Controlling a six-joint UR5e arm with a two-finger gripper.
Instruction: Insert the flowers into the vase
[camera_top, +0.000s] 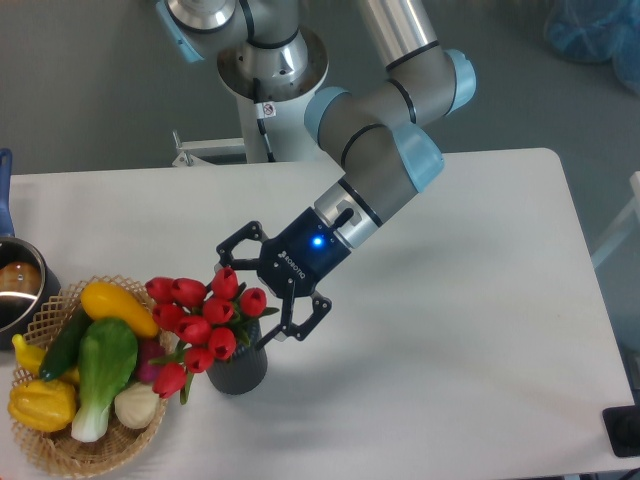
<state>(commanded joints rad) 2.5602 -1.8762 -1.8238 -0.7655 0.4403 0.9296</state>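
Note:
The flowers (200, 318), a bunch of red tulip buds with green leaves, stand in the vase (238, 372), a small dark grey cylinder near the table's front left. The buds lean to the left, over the basket's edge. My gripper (262, 296) is just right of and above the bunch, its fingers spread wide apart. One fingertip (228, 250) is above the buds and the other (298, 332) is beside the vase's mouth. It holds nothing.
A woven wicker basket (60, 448) with toy vegetables stands at the front left, touching the flowers. A metal pot (14, 290) with a blue handle is at the left edge. The robot base is behind the table.

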